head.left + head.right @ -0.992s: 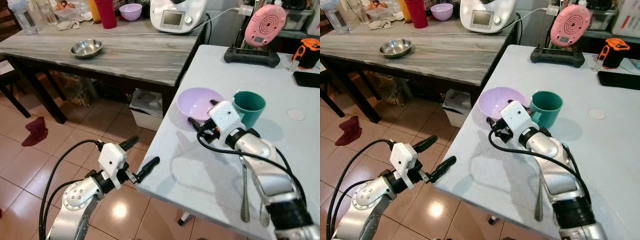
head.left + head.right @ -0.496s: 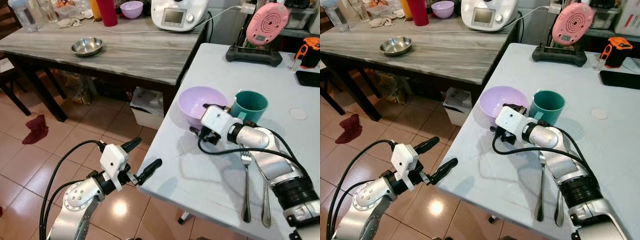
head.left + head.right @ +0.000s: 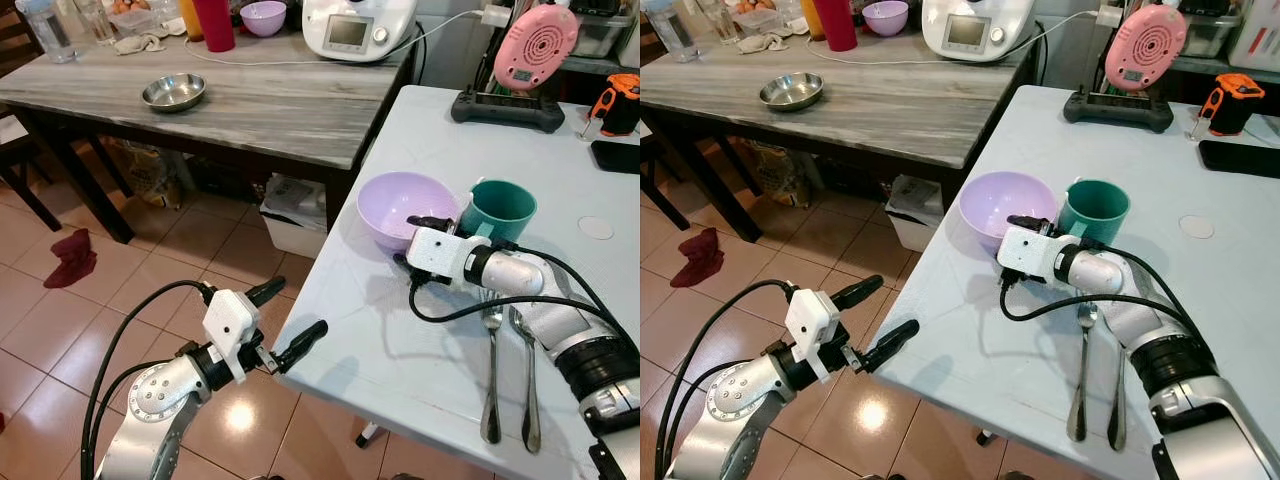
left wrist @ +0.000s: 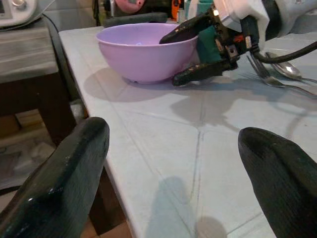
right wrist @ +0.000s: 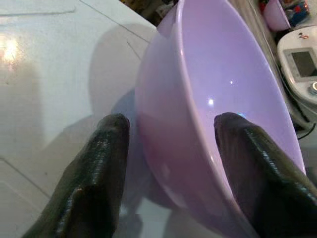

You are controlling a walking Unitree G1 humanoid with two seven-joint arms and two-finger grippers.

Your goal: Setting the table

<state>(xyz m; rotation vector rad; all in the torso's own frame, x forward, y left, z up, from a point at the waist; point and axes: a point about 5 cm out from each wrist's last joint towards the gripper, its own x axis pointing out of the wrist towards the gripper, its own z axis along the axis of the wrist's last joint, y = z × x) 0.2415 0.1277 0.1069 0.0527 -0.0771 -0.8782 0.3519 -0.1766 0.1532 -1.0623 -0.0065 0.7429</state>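
A purple bowl [image 3: 392, 200] stands near the left edge of the pale table [image 3: 390, 340], with a green cup [image 3: 498, 210] touching its right side. My right gripper [image 3: 405, 242] is open and straddles the bowl's near rim, one finger inside [image 5: 247, 163] and one outside [image 5: 94, 173], as the left wrist view also shows for that gripper [image 4: 172, 59]. A fork [image 3: 491, 370] and a spoon [image 3: 527, 370] lie side by side on the near side of the table. My left gripper [image 3: 297, 308] hangs open over the floor, just off the table's corner.
To the left stands a wooden table [image 3: 280, 110] with a steel bowl [image 3: 173, 94], a red cup [image 3: 212, 22] and a white appliance [image 3: 357, 25]. A pink device [image 3: 530, 50] stands at the pale table's far end. A red cloth [image 3: 70, 262] lies on the tiled floor.
My right gripper has swung lower and turned, going from beside the bowl to astride its rim. The forearm has shifted aside, uncovering the fork and spoon. The left arm has barely moved.
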